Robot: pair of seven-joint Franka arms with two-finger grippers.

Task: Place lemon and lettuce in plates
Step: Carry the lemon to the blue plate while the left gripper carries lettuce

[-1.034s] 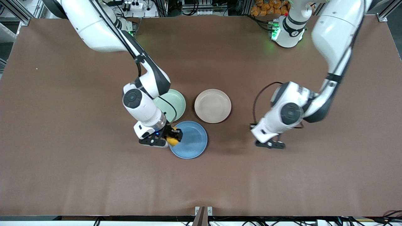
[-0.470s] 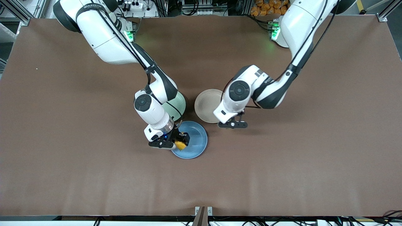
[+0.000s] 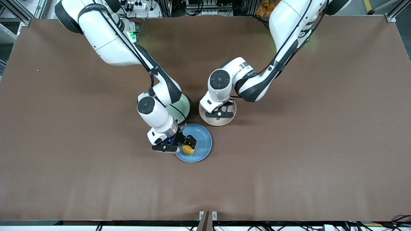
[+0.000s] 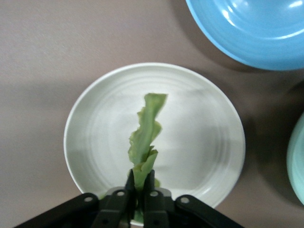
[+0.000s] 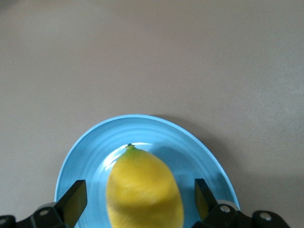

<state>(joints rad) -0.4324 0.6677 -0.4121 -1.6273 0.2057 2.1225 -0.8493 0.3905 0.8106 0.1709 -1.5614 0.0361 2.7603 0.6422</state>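
Observation:
The lemon (image 3: 188,149) lies in the blue plate (image 3: 203,141), near the rim nearest the front camera. My right gripper (image 3: 186,145) is open just over it, one finger on each side and clear of the lemon (image 5: 145,190); the blue plate (image 5: 190,145) shows under it. My left gripper (image 3: 220,113) hangs over the beige plate (image 3: 210,121). It (image 4: 139,183) is shut on the pale stem of the lettuce (image 4: 145,133), which dangles over the middle of the beige plate (image 4: 204,142).
A pale mint-green plate (image 3: 181,107) sits beside the beige plate and farther from the front camera than the blue plate, partly under my right arm. The blue plate (image 4: 256,28) and the mint plate's edge (image 4: 297,161) show in the left wrist view.
My left arm has swung from the left arm's end of the table to over the beige plate. My right gripper came down over the blue plate and opened; the lemon now lies there.

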